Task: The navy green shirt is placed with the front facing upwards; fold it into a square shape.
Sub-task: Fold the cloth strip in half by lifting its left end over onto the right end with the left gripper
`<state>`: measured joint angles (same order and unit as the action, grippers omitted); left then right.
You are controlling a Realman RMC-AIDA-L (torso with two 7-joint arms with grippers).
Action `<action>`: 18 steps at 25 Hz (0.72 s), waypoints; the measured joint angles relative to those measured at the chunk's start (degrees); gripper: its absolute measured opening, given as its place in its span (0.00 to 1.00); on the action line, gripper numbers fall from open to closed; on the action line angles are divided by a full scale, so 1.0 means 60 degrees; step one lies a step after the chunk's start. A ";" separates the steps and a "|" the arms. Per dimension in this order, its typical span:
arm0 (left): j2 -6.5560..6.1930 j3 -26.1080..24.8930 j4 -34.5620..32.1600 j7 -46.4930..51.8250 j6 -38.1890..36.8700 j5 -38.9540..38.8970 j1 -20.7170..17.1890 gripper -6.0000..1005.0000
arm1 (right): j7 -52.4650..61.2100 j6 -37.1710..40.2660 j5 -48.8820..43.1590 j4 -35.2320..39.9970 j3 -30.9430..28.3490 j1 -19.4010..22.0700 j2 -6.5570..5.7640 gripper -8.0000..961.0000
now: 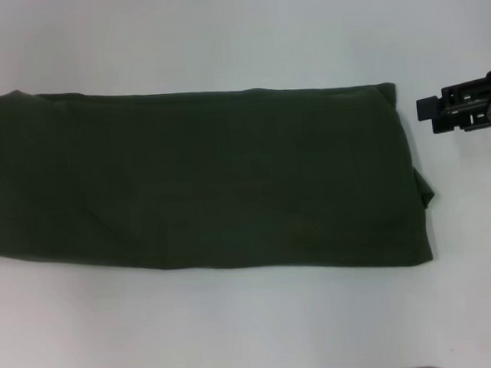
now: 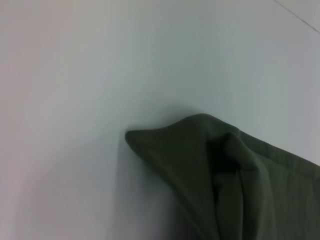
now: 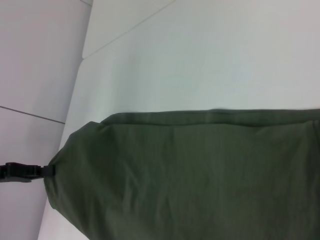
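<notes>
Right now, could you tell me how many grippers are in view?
2: the right gripper beside the shirt's right end, the left gripper at its far end.

A plain white table (image 1: 236,34) fills the scene under soft, even light; pale tiled floor (image 3: 35,75) lies beyond its edge.

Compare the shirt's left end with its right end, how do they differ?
On the navy green shirt, the left end runs to the head view's edge with a rounded far corner; the right end stops short of the right gripper and has a small flap sticking out. Both are plain green, but only the right end lies flat on the white table.
</notes>
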<state>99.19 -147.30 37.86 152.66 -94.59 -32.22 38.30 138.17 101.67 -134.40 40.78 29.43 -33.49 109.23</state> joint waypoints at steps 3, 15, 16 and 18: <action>-0.0047 -0.0012 0.0013 0.0030 0.0012 0.0001 -0.0051 0.04 | 0.0007 0.0003 0.0000 0.0000 0.0008 -0.0011 0.0000 0.67; 0.0410 -0.0522 0.0145 -0.0609 -0.1338 -0.0842 0.0476 0.04 | 0.0013 -0.0021 0.0002 0.0001 0.0055 -0.0082 0.0007 0.67; 0.0474 -0.0538 0.0151 -0.0636 -0.1437 -0.0850 0.0598 0.04 | 0.0012 -0.0021 0.0000 0.0000 0.0059 -0.0085 0.0015 0.67; 0.0563 -0.0547 0.0156 -0.0683 -0.1567 -0.0857 0.0772 0.04 | 0.0007 -0.0021 -0.0002 0.0001 0.0062 -0.0086 0.0024 0.67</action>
<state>102.56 -150.58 38.79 148.56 -104.00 -37.36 42.93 138.21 101.54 -134.41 40.78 29.80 -34.01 109.38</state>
